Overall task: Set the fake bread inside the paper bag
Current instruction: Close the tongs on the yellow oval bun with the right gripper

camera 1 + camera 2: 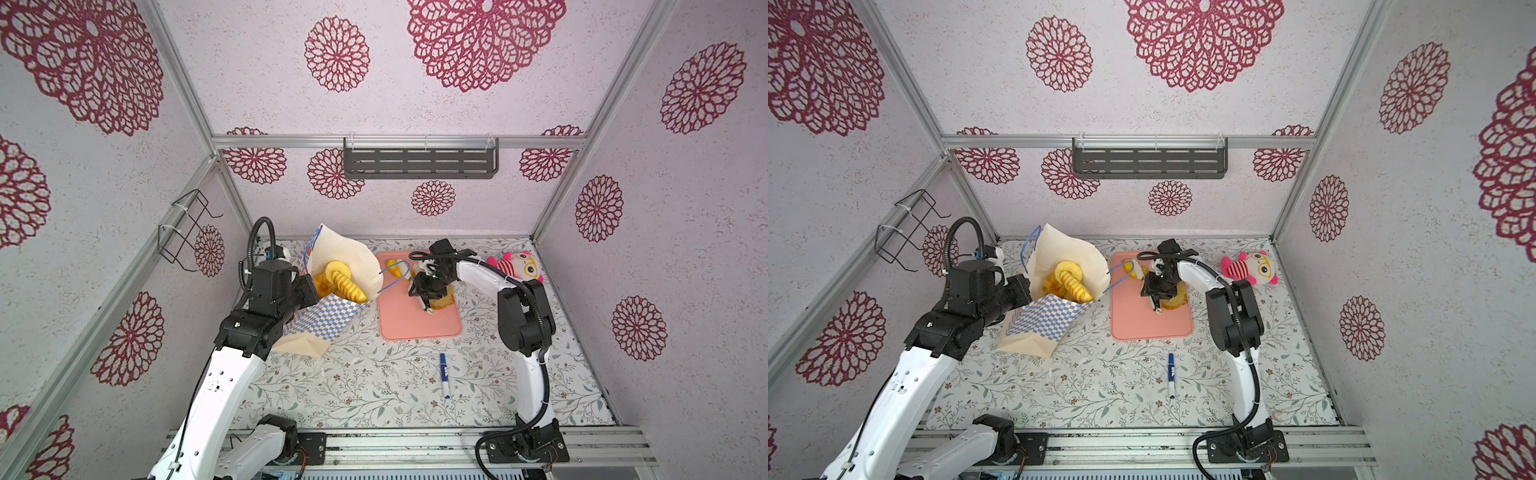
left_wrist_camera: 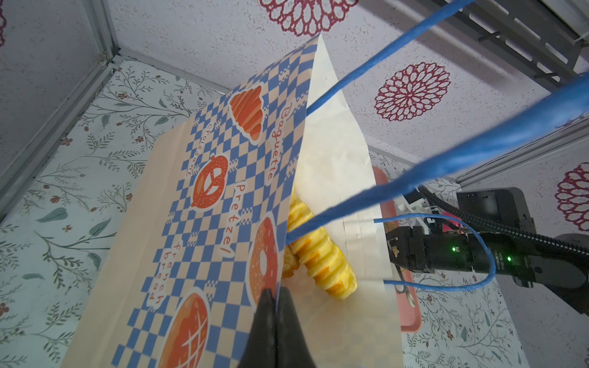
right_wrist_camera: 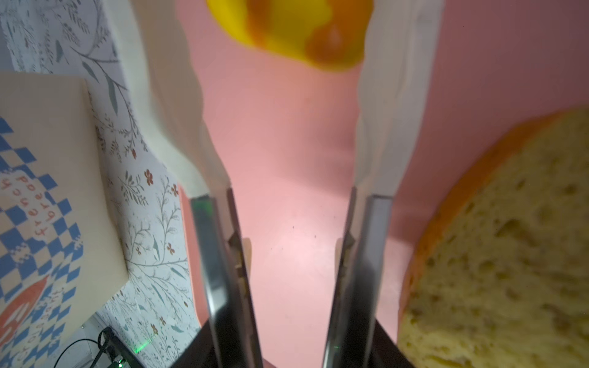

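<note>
The paper bag [image 1: 332, 316] [image 1: 1046, 320] leans on the left with its mouth wide open. Several pieces of fake bread [image 1: 347, 284] [image 1: 1073, 284] lie inside, a ridged loaf [image 2: 322, 261] on top. My left gripper [image 2: 276, 296] is shut on the bag's checked front rim [image 2: 277, 255]. My right gripper [image 1: 428, 307] [image 1: 1158, 308] [image 3: 280, 19] hangs low over the pink tray, fingertips parted short of a small yellow-orange pastry [image 3: 287, 35]. A large cut bun [image 3: 510, 239] [image 1: 444, 302] lies beside it. Another pastry [image 1: 392, 266] rests at the tray's back.
The pink tray [image 1: 415, 328] [image 1: 1142, 328] lies right of the bag. One blue cord handle [image 1: 395, 276] loops out over the tray's left edge near the right wrist. A pink striped plush [image 1: 517, 266] sits at the back right. A blue marker [image 1: 444, 374] lies in front.
</note>
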Robot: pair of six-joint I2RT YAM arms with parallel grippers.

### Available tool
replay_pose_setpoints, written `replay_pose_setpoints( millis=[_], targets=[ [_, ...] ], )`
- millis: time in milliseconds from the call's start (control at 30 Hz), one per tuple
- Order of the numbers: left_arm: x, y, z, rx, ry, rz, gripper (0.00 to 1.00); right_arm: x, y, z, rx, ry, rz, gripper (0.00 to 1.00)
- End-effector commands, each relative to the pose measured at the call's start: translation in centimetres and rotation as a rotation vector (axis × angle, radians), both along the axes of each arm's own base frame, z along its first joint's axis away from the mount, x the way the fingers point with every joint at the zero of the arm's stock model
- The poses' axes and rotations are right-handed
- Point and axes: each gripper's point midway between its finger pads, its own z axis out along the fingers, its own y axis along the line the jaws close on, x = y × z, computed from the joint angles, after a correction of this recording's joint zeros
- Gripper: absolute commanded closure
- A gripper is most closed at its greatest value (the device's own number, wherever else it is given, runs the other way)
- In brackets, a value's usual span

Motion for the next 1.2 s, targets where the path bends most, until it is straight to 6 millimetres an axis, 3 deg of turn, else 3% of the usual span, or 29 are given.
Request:
replay_pose_setpoints(
  millis=[0,233,467,1167],
  targets=[
    [-0.1,0.4,-0.2,-0.002,-0.002,0.012,1.0,-0.6,0.3,4.8,0.042,-0.107,0.023,0.5],
    [-0.2,0.3,0.1,-0.009,-0.009,0.011,1.0,-1.8,-0.6,6.7,0.043,-0.146,0.01,0.51],
    [-0.3,0.4,0.2,-0.011,-0.012,0.012,1.0,-1.2,-1.3,8.4,0.001,-0.187,-0.005,0.51],
    [-0.2,0.3,0.1,-0.005,-0.013,0.008,1.0,1.7,-1.0,5.2,-0.089,-0.123,-0.022,0.44]
  ],
)
